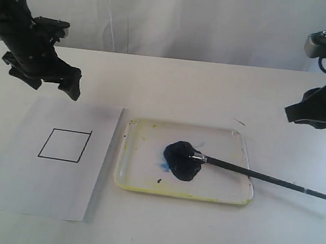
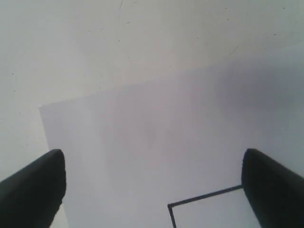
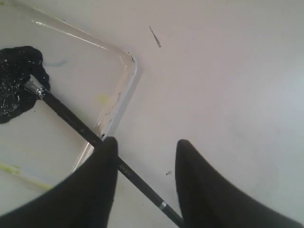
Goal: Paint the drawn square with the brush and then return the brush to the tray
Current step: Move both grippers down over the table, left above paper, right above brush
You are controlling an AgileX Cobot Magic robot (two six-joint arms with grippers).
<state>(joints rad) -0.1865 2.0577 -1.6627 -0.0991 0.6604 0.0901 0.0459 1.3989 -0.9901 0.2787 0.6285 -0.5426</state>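
Observation:
The drawn square (image 1: pixel 64 145) sits on a white paper sheet (image 1: pixel 26 183) at the left, its interior white; one corner shows as drawn square (image 2: pixel 204 199) in the left wrist view. The brush (image 1: pixel 262 177) lies across the tray (image 1: pixel 144 184), bristles in a dark blue paint blob (image 1: pixel 183 160), handle sticking out past the tray's right rim. My left gripper (image 1: pixel 69 88) hangs open above the paper's far edge, left gripper (image 2: pixel 152 185) empty. My right gripper (image 1: pixel 313 118) hovers open above the table, right gripper (image 3: pixel 145 147) over the brush (image 3: pixel 76 124) handle, not touching it.
A small dark speck (image 1: pixel 239 122) lies on the white table behind the tray. The tray (image 3: pixel 121 95) corner with yellow stains shows in the right wrist view. A white backdrop rises behind the table.

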